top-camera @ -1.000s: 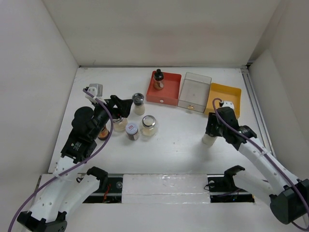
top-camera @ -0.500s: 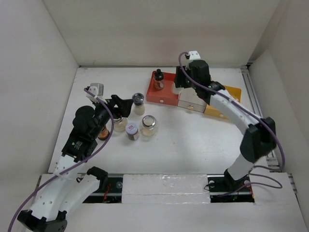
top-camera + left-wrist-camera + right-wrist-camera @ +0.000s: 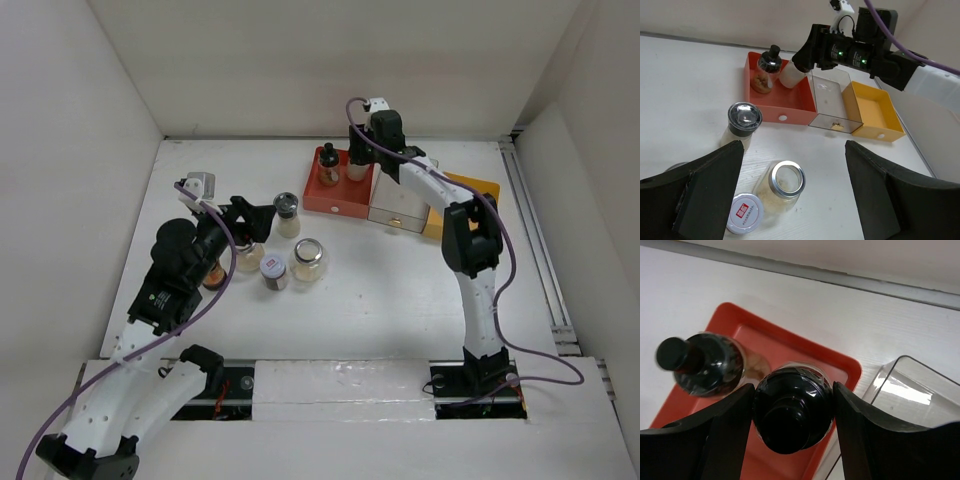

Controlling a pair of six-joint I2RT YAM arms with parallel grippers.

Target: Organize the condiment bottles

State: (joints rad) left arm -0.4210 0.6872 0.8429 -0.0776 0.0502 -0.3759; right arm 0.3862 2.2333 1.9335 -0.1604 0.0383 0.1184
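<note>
Five bottles and jars stand on the white table [image 3: 380,300], all left of the red tray [image 3: 790,102]. Farthest from that tray, an amber-filled bottle [image 3: 213,273] and a pale jar [image 3: 248,257] are partly hidden under the left arm. Closer to it are a white-capped jar [image 3: 272,267], a silver-lidded jar [image 3: 308,256] and a dark-capped shaker [image 3: 287,208]. The left gripper [image 3: 252,220] hovers over this group, its fingers [image 3: 710,185] spread wide with nothing between them. Inside the red tray, near its far left corner, stands a small black-capped bottle [image 3: 328,166]. Just beside it, the right gripper [image 3: 792,390] pinches a pale black-capped bottle [image 3: 789,76] over the tray; whether its base touches the tray floor cannot be told. Right against the red tray sits a clear tray [image 3: 832,100], then a yellow tray [image 3: 872,107].
</note>
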